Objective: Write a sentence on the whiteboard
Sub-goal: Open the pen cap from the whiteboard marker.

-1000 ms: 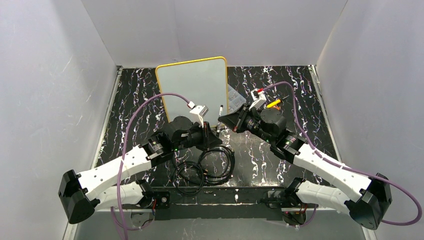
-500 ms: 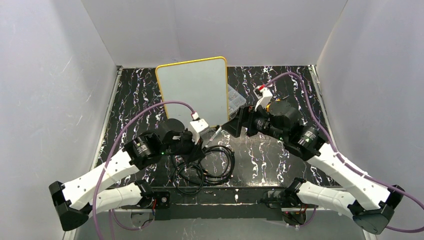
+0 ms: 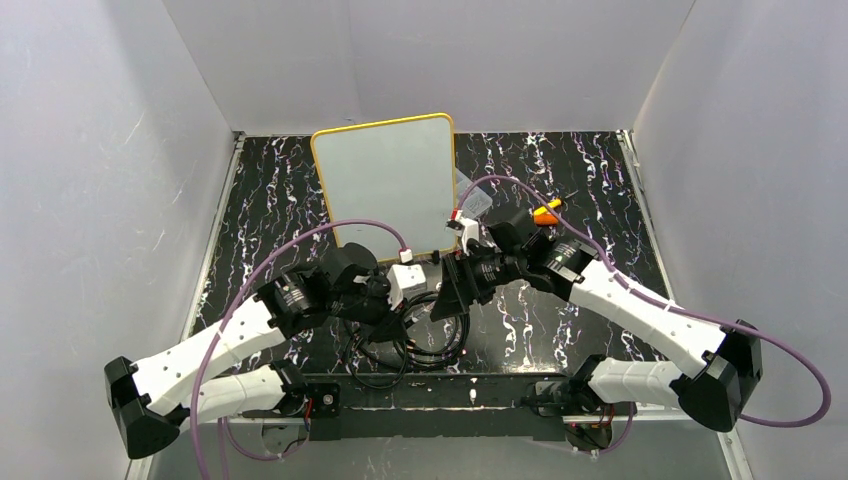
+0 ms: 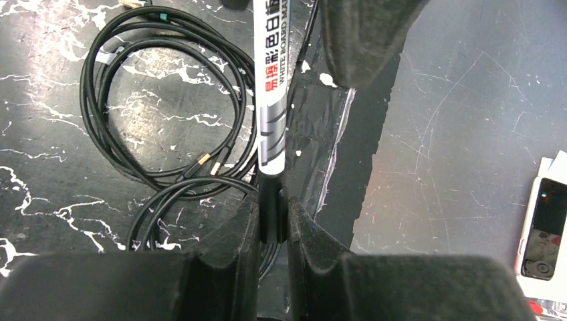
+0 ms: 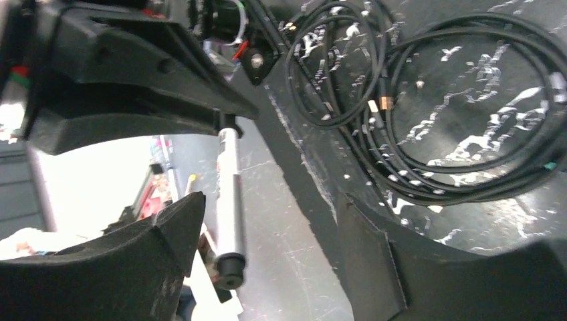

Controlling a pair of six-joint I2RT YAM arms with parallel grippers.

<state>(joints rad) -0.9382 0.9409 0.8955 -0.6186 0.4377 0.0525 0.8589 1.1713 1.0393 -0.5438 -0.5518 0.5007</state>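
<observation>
Whiteboard (image 3: 385, 185) sat at the far middle of the black marbled table (image 3: 560, 170), yellow frame all round, beyond both grippers. They met just in front of its near right corner, close to the near edge but not on the board. Left gripper (image 4: 273, 214) was clamped on the black end of a white-barrelled marker (image 4: 271, 100), fingers tight on both sides, barrel sticking straight out from the tips. Right gripper (image 5: 267, 207) had its jaws spread wide, one finger on each side of the same marker (image 5: 229, 194); the left-side finger was just beside the barrel, the other well apart, so no grip from that arm. Top view showed the two grippers (image 3: 440, 288) nose to nose above the coiled black cables (image 3: 420, 335), which lay between the arm bases and the board. Small orange item (image 3: 545, 212) lay beside the right arm, to the right of the board; couldn't tell what it was.
</observation>
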